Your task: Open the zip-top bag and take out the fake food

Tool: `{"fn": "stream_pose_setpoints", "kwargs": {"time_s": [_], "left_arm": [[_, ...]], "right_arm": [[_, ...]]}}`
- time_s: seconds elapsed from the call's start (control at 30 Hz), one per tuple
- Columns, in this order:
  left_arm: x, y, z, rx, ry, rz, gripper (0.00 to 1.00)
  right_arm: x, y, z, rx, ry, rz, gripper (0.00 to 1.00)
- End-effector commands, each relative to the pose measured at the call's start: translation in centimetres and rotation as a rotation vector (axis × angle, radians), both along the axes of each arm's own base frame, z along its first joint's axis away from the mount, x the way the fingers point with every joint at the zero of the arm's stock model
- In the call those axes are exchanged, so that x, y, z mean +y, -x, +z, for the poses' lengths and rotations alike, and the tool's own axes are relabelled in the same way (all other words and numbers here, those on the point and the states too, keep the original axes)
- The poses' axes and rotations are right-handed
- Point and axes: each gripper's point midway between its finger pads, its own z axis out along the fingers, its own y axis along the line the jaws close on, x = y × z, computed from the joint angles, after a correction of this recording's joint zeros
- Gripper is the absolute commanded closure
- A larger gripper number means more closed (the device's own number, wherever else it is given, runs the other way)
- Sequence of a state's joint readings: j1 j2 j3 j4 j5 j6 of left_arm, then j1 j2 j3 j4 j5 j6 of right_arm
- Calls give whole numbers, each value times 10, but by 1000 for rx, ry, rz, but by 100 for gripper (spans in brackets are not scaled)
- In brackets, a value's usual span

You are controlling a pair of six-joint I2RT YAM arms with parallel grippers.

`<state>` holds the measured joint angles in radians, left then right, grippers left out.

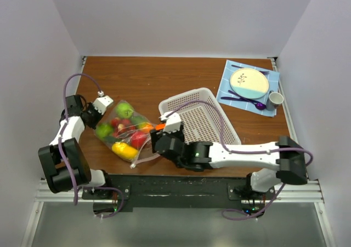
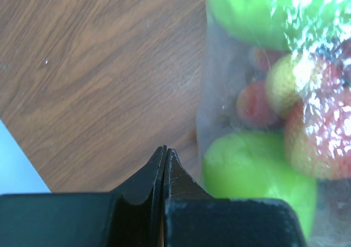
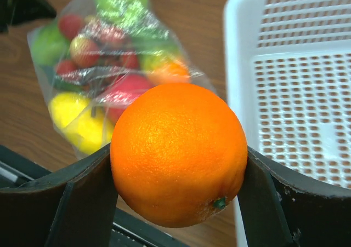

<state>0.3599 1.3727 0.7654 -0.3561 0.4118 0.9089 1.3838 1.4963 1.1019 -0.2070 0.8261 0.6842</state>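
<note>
The clear zip-top bag [image 1: 125, 131] lies on the table left of centre, holding green apples, red apples and a thick yellow fruit; its pink zip strip [image 1: 143, 158] is at the near right edge. My right gripper [image 1: 158, 127] is shut on an orange [image 3: 178, 153] and holds it above the table between the bag [image 3: 104, 66] and the basket. My left gripper [image 1: 96, 115] is shut and empty, its tips [image 2: 165, 150] low over the table just left of the bag's far end [image 2: 274, 93].
A white perforated basket [image 1: 216, 127] stands right of the bag, close to my right gripper. At the back right, a blue mat [image 1: 227, 85] carries a cream-and-blue plate [image 1: 249, 82], a small cup [image 1: 275, 98] and purple cutlery.
</note>
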Motion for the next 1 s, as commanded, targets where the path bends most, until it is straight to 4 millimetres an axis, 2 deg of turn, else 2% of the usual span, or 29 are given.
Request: {"fn": "stream_pose_setpoints", "kwargs": {"time_s": [0.0, 0.07, 0.1, 0.13, 0.17, 0.23, 0.27, 0.3, 0.33, 0.47, 0.5, 0.53, 0.6, 0.7, 0.73, 0.77, 0.8, 0.83, 0.87, 0.93, 0.97], "left_arm": [[2, 6, 9, -43, -12, 14, 100], [-2, 11, 13, -48, -5, 10, 100], [-4, 15, 14, -42, 2, 14, 100], [-6, 17, 15, -42, 5, 13, 100], [-6, 19, 21, -57, 0, 11, 100], [-12, 26, 23, -49, 13, 1, 100], [-14, 28, 27, -58, 13, -5, 100], [-15, 31, 28, -53, 16, -6, 100], [-17, 33, 30, -62, 17, -9, 100], [-16, 40, 28, -42, 4, -2, 100], [-15, 42, 27, -35, -1, 2, 100], [-12, 45, 23, -22, -15, 10, 100], [-9, 49, 17, -3, -31, 16, 100], [-7, 54, 13, 7, -39, 26, 100], [-8, 56, 12, 5, -39, 27, 100], [-8, 57, 11, 7, -37, 27, 100], [-8, 56, 11, 2, -36, 29, 100], [-8, 57, 10, 5, -33, 31, 100], [-8, 57, 9, 5, -31, 33, 100], [-8, 57, 7, 7, -30, 39, 100], [-7, 57, 6, 9, -31, 43, 100]], "right_arm": [[-58, -18, 19, -58, 33, -184, 54], [-80, -38, 23, -30, 19, -301, 58], [-100, -41, 14, 3, 82, -343, 61], [-114, -51, 8, 47, 75, -397, 64], [-120, -54, 5, 86, 24, -435, 68], [-134, -58, -5, 118, 19, -465, 68], [-134, -55, -3, 120, 22, -432, 36], [-130, -57, 0, 108, -2, -415, 8], [-132, -56, -4, 109, 12, -408, 1], [-129, -58, 1, 101, 89, -369, 1], [-130, -57, -5, 117, 146, -364, 1], [-123, -60, 7, 113, 137, -361, 2], [-120, -58, 8, 119, 211, -332, 1], [-90, -46, 27, 61, 199, -228, 1], [-74, -34, 31, 20, 211, -183, 3], [-65, -27, 34, 1, 223, -154, 18], [-57, -20, 35, -8, 230, -134, 30], [-39, -6, 31, -12, 244, -89, 42], [-32, 1, 26, -12, 254, -67, 74], [-13, 23, 14, -26, 270, -4, 99], [-6, 29, 1, -31, 297, 13, 100]]}}
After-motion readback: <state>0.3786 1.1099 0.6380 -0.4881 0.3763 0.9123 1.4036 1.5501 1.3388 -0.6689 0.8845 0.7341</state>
